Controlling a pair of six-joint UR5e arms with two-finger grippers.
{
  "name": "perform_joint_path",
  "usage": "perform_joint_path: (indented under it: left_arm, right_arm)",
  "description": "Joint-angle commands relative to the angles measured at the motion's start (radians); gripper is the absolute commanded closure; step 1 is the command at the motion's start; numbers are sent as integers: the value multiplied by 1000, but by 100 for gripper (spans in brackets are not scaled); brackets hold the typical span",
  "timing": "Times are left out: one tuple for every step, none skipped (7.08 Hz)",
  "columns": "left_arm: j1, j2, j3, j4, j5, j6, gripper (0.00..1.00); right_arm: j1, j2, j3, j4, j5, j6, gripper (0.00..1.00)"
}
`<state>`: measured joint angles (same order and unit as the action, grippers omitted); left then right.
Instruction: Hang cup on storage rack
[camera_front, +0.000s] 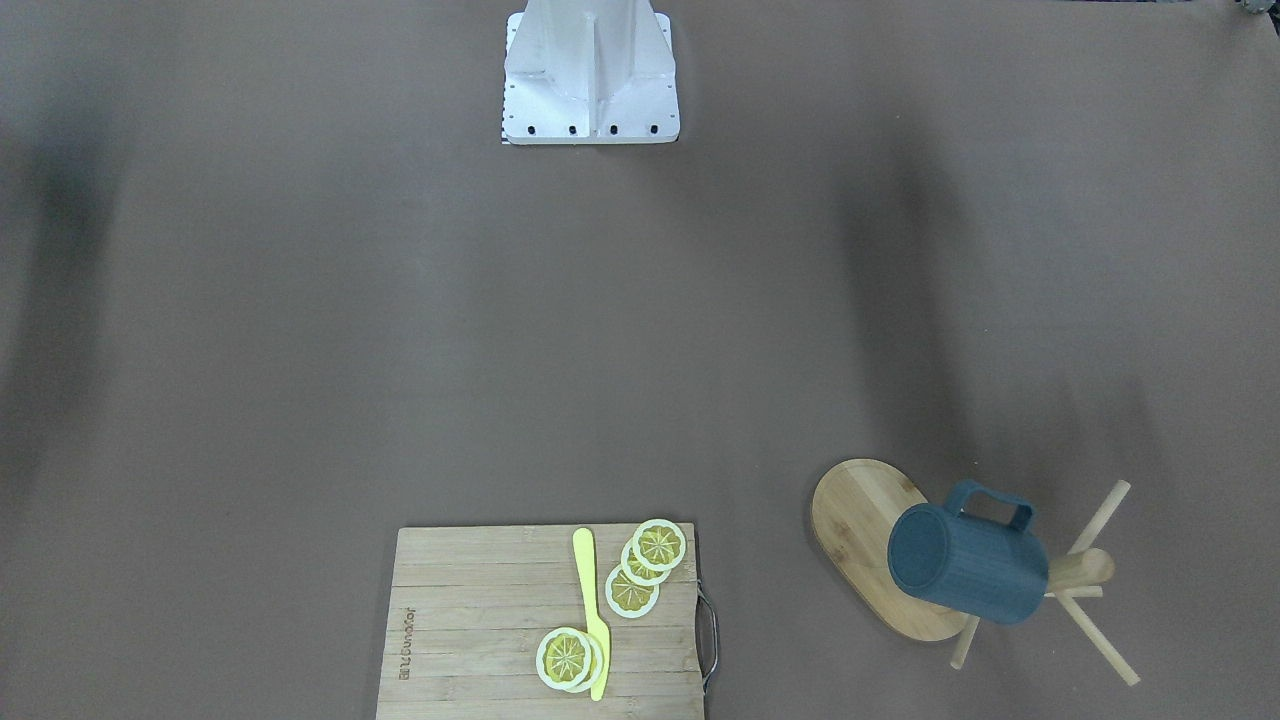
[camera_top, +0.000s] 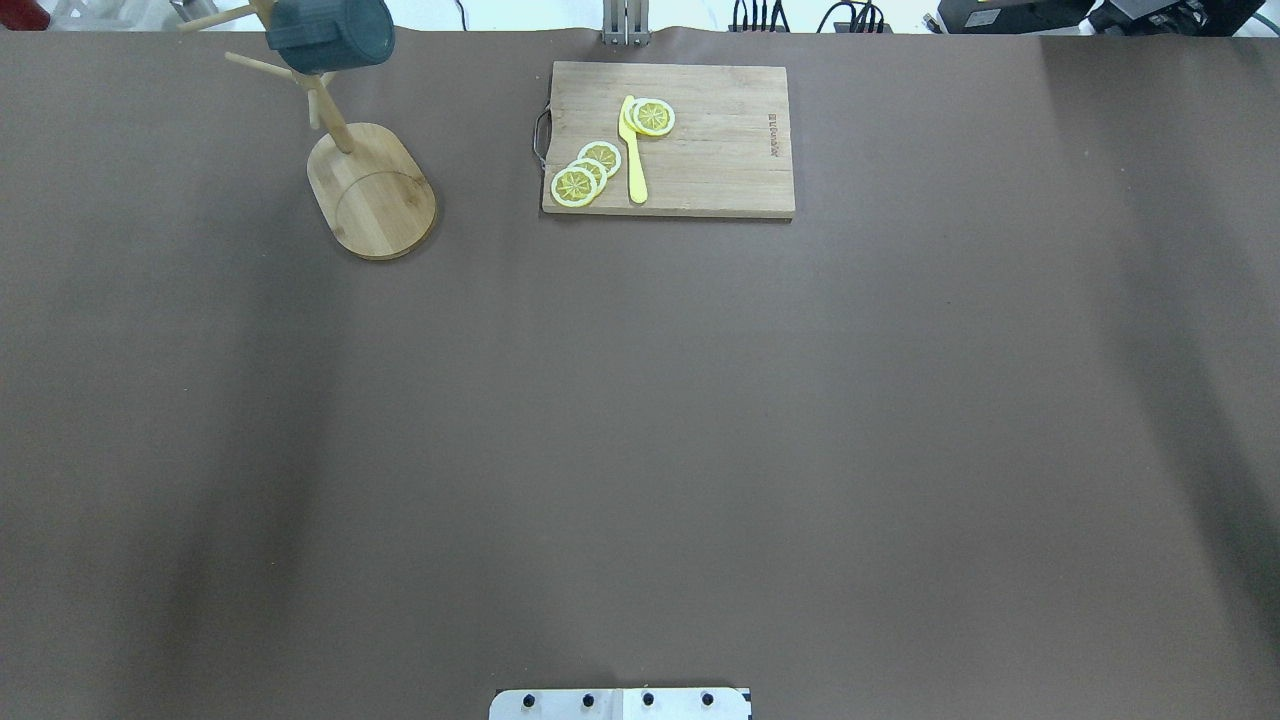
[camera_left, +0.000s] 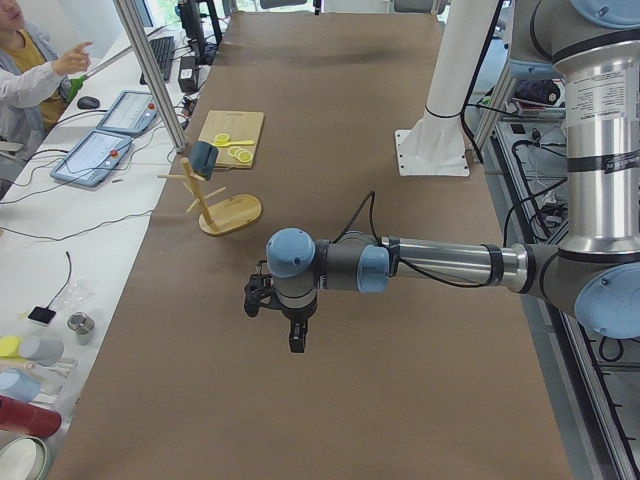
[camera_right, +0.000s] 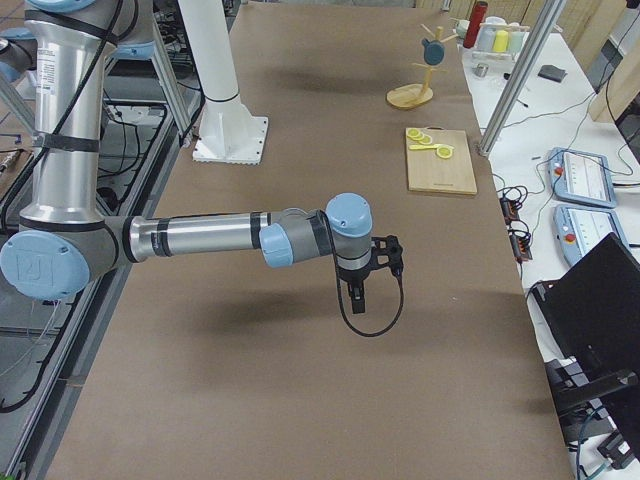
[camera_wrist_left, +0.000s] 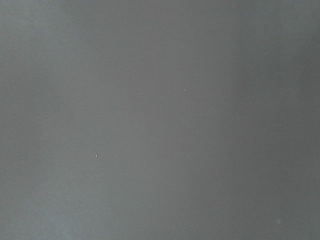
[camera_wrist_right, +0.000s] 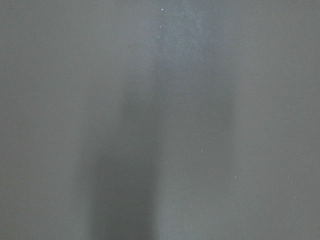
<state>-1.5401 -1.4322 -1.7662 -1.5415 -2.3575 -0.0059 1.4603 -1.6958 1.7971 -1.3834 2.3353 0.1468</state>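
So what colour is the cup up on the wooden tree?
Dark blue-grey, with ribbed sides. The cup shows best in the exterior front-facing view.

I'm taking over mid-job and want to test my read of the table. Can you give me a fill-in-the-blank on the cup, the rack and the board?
1. The cup is ____ from a peg of the storage rack, clear of the table.
2. The knife lying on the cutting board is coloured ____.
3. The board's metal handle is on the side nearest the ____.

Missing words: hanging; yellow; storage rack.
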Motion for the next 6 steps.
perform_joint_path:
  left_arm:
    - [0, -2, 2, 0, 0, -3, 2]
    - [0, -5, 7, 0, -2, -6, 2]
    - [0, -5, 8, -2, 0, -6, 2]
    - [0, -5, 10, -3, 1, -5, 2]
    - [0, -5, 11, -3, 1, -3, 2]
    - [0, -5, 5, -5, -2, 3, 2]
  right_arm:
    - [0, 1, -1, 0, 1, -1, 0]
    - [0, -1, -1, 1, 1, 0, 0]
    - [-1, -1, -1, 1, 1, 0, 0]
    - [0, -2, -1, 3, 1, 0, 0]
    - [0, -1, -1, 3, 1, 0, 0]
    - [-1, -1, -1, 4, 1, 0, 0]
